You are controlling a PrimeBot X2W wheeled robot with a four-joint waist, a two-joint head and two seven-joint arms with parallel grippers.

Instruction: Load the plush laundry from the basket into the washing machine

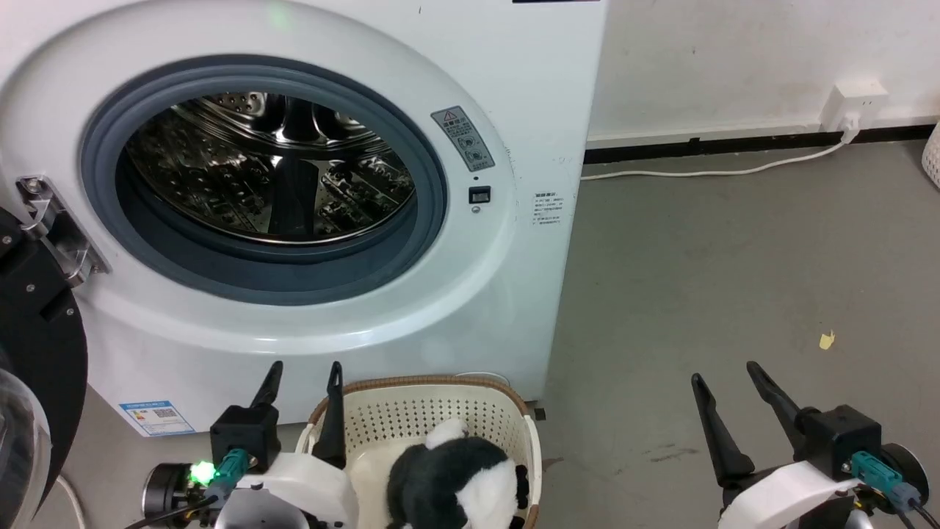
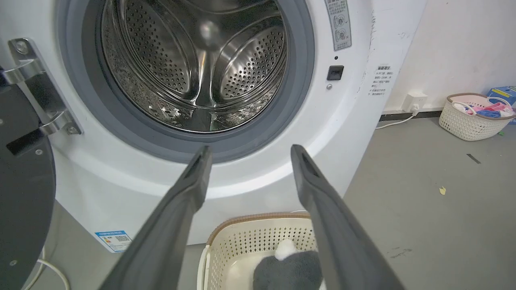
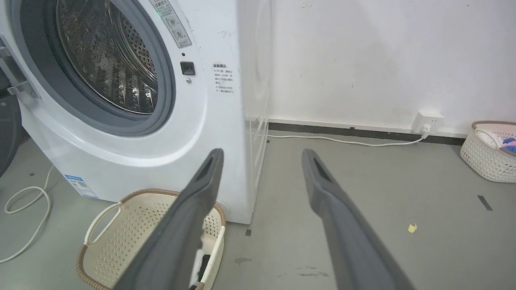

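Gaping wide, empty: both end effectors [image 1: 306, 365] [image 1: 724, 371]

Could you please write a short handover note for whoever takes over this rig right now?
Left gripper: open, empty, at the basket's left edge.
Right gripper: open, empty, over the floor right of the machine.
Plush laundry: lying in the basket, which stands before the washing machine.
Door open, drum empty.
Done: nothing loaded.
Left: grasp the plush and place it in the drum.
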